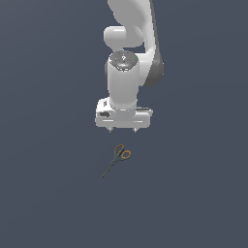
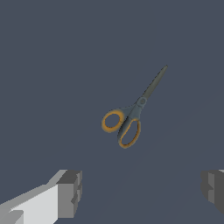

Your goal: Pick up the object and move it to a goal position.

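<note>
end effector (image 1: pixel 124 130): fingers spread wide, holding nothing, hovering above for a top-down approach | scissors (image 1: pixel 116 160): flat on the bench (image 1: pixel 48 193), blades together, just ahead of the fingertips, not yet between them | step: align, descend | goal: not visible

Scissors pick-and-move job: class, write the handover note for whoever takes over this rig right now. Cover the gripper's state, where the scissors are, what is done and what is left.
Gripper: open and empty, fingers spread wide in the wrist view, hanging above the surface.
Scissors: lying flat on the dark surface, closed, untouched. In the exterior view they sit just below the gripper, orange loops nearer to it, blade tips pointing away toward the exterior view's lower left.
Done: nothing grasped yet.
Left: descend over the scissors, close on them, lift, carry to the goal. No goal marker shows in either view.
</note>
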Tool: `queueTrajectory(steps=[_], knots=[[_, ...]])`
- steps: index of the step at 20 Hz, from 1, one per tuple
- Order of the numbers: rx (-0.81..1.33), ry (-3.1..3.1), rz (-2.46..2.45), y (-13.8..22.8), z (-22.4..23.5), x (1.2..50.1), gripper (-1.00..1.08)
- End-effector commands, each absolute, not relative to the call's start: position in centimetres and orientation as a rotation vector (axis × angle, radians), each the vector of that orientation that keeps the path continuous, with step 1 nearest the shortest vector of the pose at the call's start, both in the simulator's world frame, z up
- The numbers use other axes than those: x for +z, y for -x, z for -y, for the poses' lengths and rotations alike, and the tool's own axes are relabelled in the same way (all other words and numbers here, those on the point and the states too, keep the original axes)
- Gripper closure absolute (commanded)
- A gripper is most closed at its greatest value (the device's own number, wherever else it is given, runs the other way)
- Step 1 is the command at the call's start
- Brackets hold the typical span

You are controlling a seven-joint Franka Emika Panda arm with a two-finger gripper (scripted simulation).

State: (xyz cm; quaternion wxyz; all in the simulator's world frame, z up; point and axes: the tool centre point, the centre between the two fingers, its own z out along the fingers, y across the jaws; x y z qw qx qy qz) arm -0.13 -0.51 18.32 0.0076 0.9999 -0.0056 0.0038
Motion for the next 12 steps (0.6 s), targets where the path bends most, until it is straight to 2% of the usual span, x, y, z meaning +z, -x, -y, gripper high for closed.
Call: queueTrajectory(steps=[1, 12], knots=[[0.012, -3.126, 0.018, 0.1, 0.5, 18.3, -0.92], [0.020, -3.101, -0.092, 0.0, -1.0, 19.5, -0.92]])
